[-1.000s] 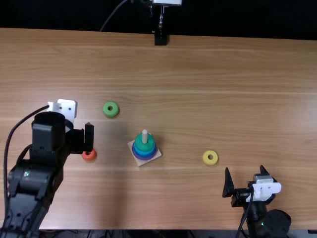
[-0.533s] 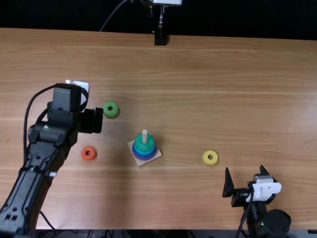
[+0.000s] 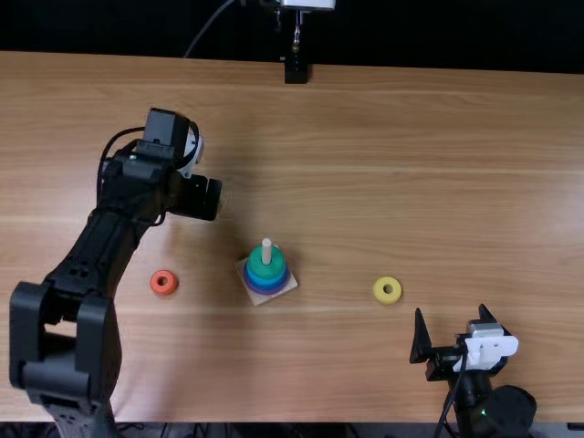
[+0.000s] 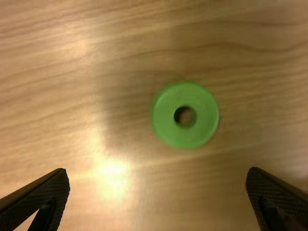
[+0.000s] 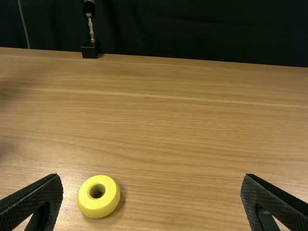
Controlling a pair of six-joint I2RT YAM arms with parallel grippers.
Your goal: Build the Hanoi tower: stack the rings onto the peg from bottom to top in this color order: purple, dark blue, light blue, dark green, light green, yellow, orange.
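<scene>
Going for the lt grn ring (image 4: pixel 202 115) on the tbl, I'd guess: L gripper (image 4: pixel 158 170) nr it, jaws wide apart. Next: centre, lower, pinch, then onto peg (image 3: pixel 266 248) atop dk grn ring (image 3: pixel 265 267). R gripper (image 5: pixel 152 175) also apart, nr yellow ring (image 5: pixel 85 199).

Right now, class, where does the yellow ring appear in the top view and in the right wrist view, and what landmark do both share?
Top view: yellow ring, right of the tower.
Right wrist view: on the table, nearer one finger than the other.
Landmark: black block at the far edge.
</scene>
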